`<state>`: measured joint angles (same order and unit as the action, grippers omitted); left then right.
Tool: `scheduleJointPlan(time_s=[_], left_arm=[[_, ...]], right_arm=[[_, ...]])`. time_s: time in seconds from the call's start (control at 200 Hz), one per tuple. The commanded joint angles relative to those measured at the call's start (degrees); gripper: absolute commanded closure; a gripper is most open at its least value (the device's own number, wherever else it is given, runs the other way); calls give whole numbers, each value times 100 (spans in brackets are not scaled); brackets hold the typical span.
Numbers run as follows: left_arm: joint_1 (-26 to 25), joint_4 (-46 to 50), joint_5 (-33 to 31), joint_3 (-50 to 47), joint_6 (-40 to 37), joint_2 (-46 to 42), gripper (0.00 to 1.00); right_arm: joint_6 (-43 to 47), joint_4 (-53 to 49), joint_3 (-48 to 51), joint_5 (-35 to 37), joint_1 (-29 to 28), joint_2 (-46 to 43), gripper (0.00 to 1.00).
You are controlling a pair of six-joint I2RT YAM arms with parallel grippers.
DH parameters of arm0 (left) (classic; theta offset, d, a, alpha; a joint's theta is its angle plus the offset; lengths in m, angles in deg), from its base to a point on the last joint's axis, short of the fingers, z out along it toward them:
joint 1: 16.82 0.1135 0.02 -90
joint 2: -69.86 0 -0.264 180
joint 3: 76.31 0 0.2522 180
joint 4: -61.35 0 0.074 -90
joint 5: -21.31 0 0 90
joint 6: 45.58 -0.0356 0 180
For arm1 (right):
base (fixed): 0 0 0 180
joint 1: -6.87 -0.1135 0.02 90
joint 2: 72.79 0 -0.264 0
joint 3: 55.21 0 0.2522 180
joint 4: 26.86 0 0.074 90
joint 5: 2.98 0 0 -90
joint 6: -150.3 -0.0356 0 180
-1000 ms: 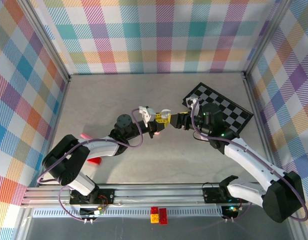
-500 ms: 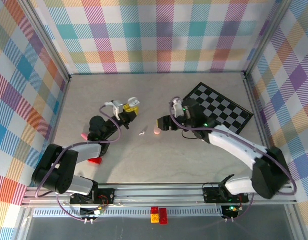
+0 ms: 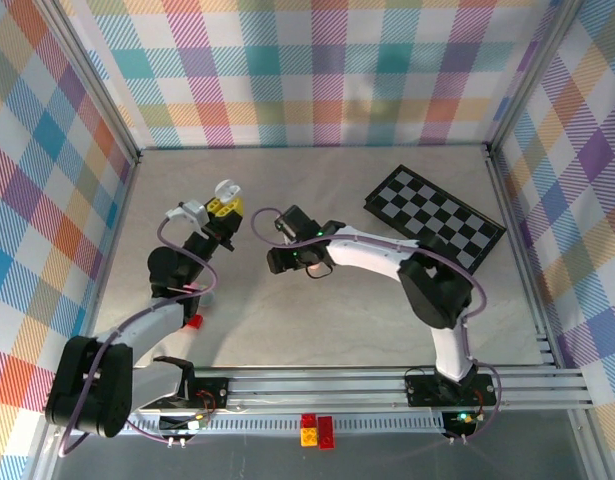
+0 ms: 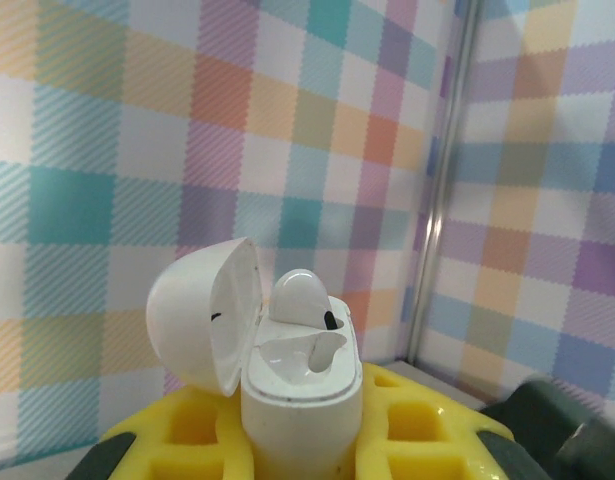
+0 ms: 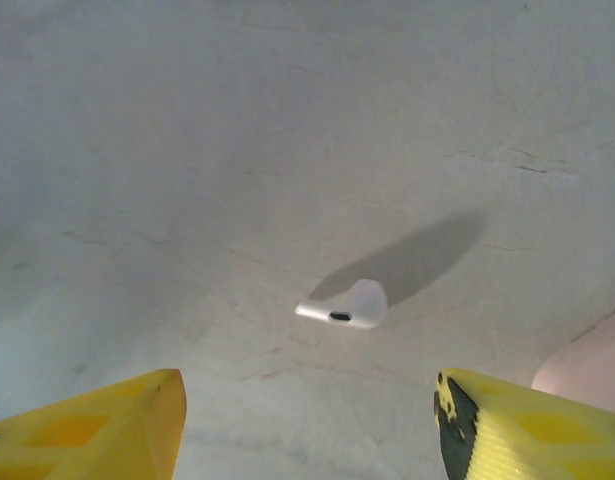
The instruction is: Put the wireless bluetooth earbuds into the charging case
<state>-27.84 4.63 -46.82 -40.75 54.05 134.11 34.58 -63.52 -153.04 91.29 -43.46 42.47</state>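
One wireless bluetooth earbud (image 5: 347, 305) lies loose on the pale surface (image 5: 187, 150), on its side with the stem pointing left. A second earbud (image 4: 299, 298) is already seated in the charging case (image 4: 302, 400), with the socket beside it empty. That makes two earbuds and one case.

The left tool (image 4: 302, 445) is clamped on the lower body of the case and holds it upright, well above the surface. The lid (image 4: 202, 320) is swung back to the left, probably so the free socket faces up for the next insertion.

The right tool (image 5: 309, 385) hangs over the loose earbud with its yellow fingers (image 5: 87, 420) spread wide, one to each side and neither touching it. It carries nothing and looks lined up for a pick.

A single pink object (image 5: 592, 365) sits just beside the right finger; I cannot tell what it is. Farther out are one chessboard (image 3: 437, 215) and a few red and yellow bricks (image 3: 317, 430) at the near rail.
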Motion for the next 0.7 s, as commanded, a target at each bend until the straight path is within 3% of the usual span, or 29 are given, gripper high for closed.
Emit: scheduleJointPlan(time_s=[0.0, 0.365, 0.695], left_arm=[[143, 132, -349, -62, 41, -326, 98], [180, 551, -202, -62, 5, -694, 98], [180, 510, -132, -36, 22, -632, 98]], right_arm=[[-101, -397, -480, 513, -16, 370, 33], [353, -799, -1327, 1318, -181, 1314, 34], [397, -1114, -1039, 1310, -346, 999, 40]])
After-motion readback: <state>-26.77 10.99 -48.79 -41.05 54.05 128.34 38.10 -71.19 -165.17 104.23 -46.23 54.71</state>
